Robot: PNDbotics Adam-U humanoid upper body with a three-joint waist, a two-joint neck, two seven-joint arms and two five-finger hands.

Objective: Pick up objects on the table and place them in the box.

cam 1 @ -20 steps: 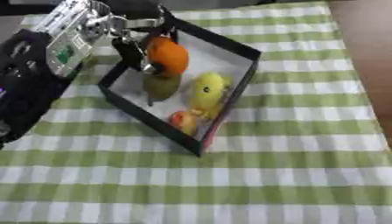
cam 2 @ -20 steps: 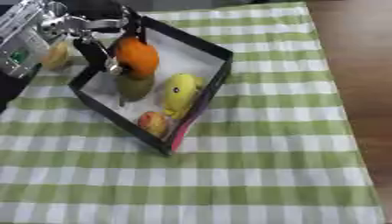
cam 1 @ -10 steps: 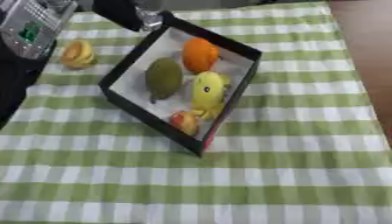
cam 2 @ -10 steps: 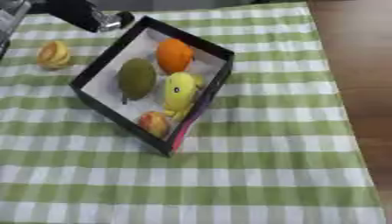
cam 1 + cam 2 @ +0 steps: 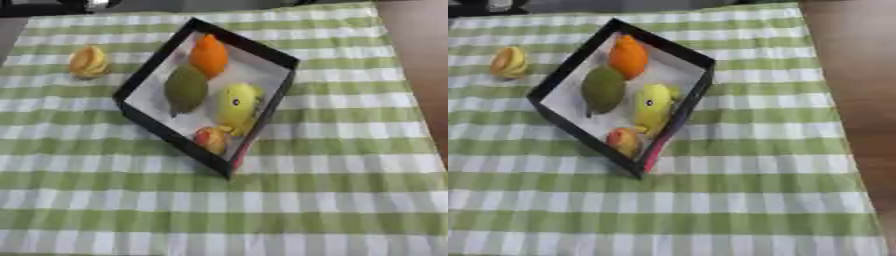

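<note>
Only a dark sliver of the left robot hand shows, up-left of the box; whether it is open or closed cannot be told. The box is black-walled, white-floored and rectangular. Inside it lie an elongated orange fruit, an oval green fruit, a yellow duck-shaped toy and a small reddish fruit. Left of the box, a yellow-orange fruit sits apart on the green-checked cloth covering the surface.

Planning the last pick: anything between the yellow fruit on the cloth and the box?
Nothing visible. The yellow fruit lies alone on the cloth, left of the box; only bare cloth between them. The near box wall must be cleared. Inside, free floor shows toward the upper right.
</note>
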